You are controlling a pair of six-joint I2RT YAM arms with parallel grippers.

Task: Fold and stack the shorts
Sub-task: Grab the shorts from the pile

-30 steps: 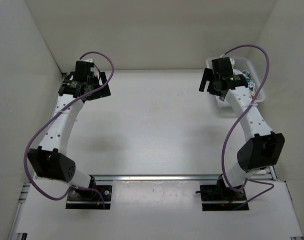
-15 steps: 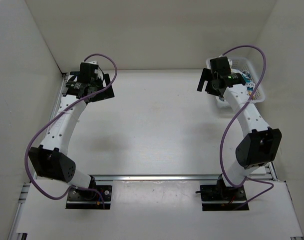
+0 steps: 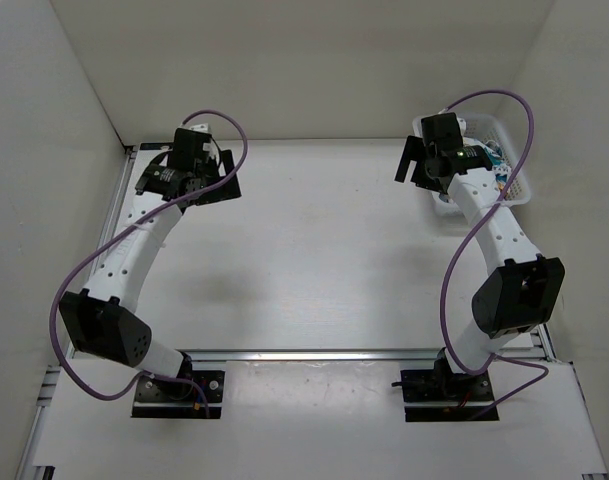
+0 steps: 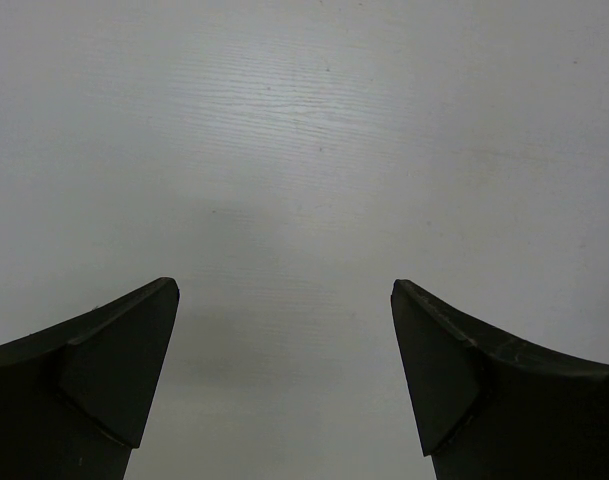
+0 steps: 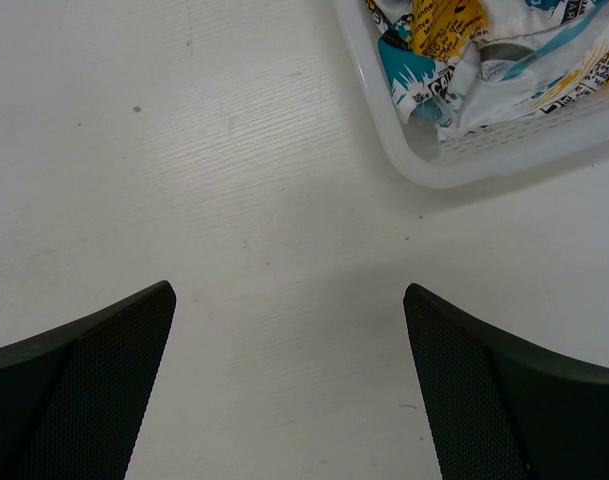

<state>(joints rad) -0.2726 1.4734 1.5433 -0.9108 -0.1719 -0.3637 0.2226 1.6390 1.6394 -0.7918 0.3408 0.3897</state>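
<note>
The shorts (image 5: 464,45), white fabric with a teal, yellow and black print, lie crumpled in a white plastic basket (image 5: 384,140) at the top right of the right wrist view. A bit of them shows by the right arm in the top view (image 3: 497,160). My right gripper (image 5: 289,300) is open and empty over bare table just left of the basket; it also shows in the top view (image 3: 414,162). My left gripper (image 4: 284,295) is open and empty above bare table at the far left (image 3: 219,180).
The basket (image 3: 504,128) stands in the far right corner against the white walls. White walls enclose the table on the left, back and right. A metal rail (image 3: 314,353) runs along the near edge by the arm bases.
My left gripper has moved to the right, away from the left wall, and turned a little. My right arm has barely shifted.
</note>
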